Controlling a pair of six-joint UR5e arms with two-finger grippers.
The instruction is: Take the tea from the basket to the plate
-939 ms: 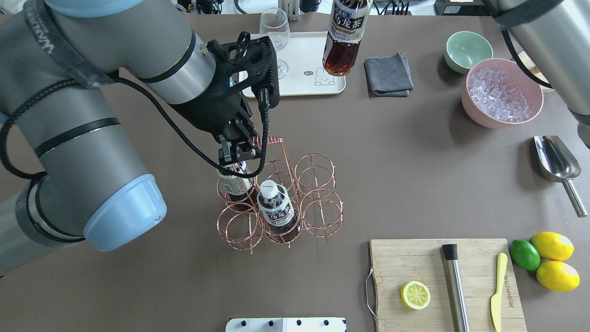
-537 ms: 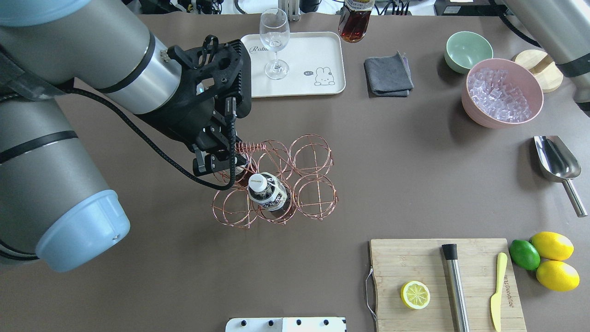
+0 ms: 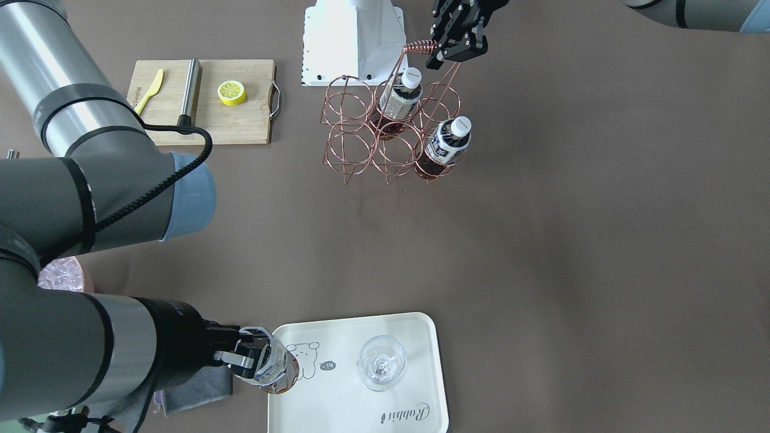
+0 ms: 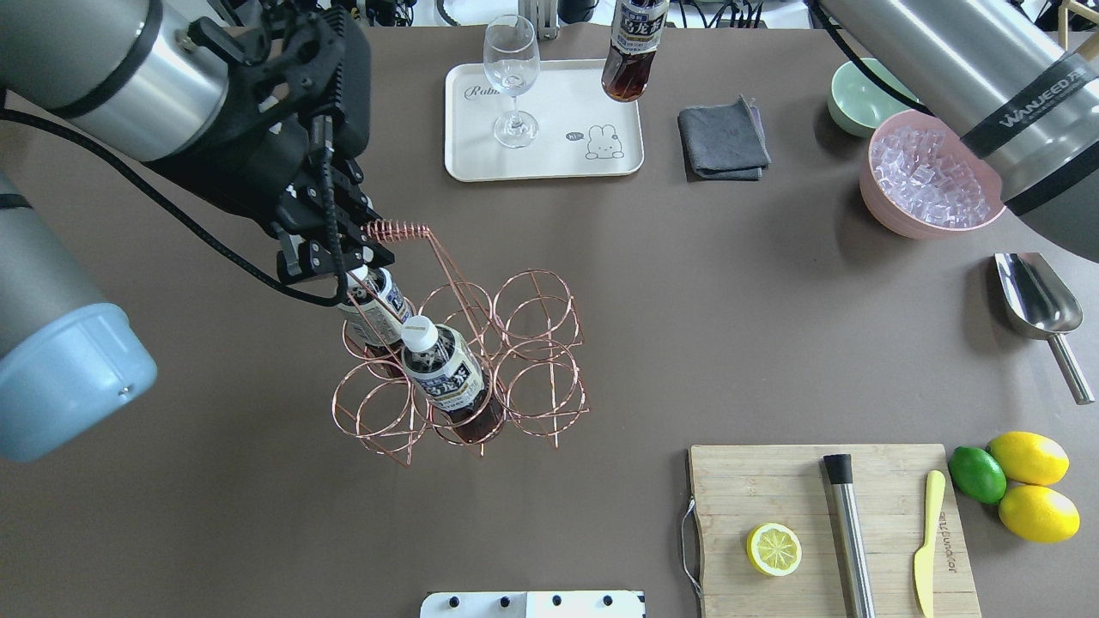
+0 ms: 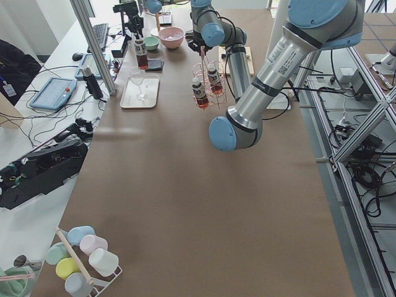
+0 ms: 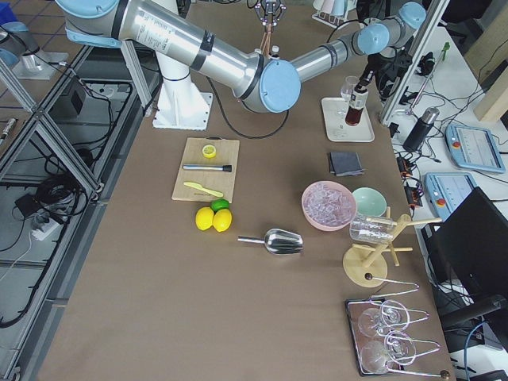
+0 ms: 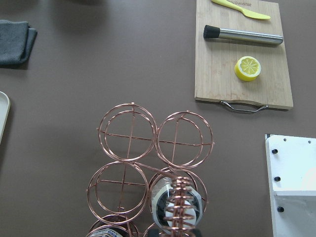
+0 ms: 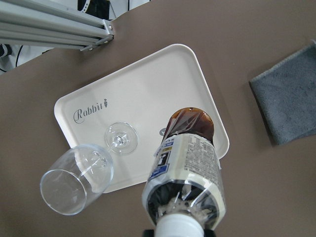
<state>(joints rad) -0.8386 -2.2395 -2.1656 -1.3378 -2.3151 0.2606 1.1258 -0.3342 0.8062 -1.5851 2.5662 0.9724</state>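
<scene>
My left gripper point(image 4: 343, 256) is shut on the coiled handle of the copper wire basket point(image 4: 532, 378) and holds it tilted; it seems to hang just off the table. Two tea bottles point(image 4: 442, 371) point(image 4: 374, 300) stand in its cells. The handle coil shows in the left wrist view point(image 7: 177, 207). My right gripper point(image 3: 255, 361) is shut on a third tea bottle point(image 4: 631, 51) and holds it tilted over the far right corner of the cream plate point(image 4: 549, 159). The right wrist view shows this bottle point(image 8: 187, 168) above the plate point(image 8: 148, 89).
A stemmed glass point(image 4: 513, 77) stands on the plate. A grey cloth point(image 4: 723, 142), green bowl point(image 4: 871, 94) and pink bowl of ice point(image 4: 936, 172) lie right of it. A metal scoop point(image 4: 1039, 309), cutting board point(image 4: 824, 532) and lemons point(image 4: 1030, 485) are at the near right.
My left gripper has carried the basket to the left by its handle. The right gripper's bottle swung back beyond the plate, then returned left over its far right corner.
</scene>
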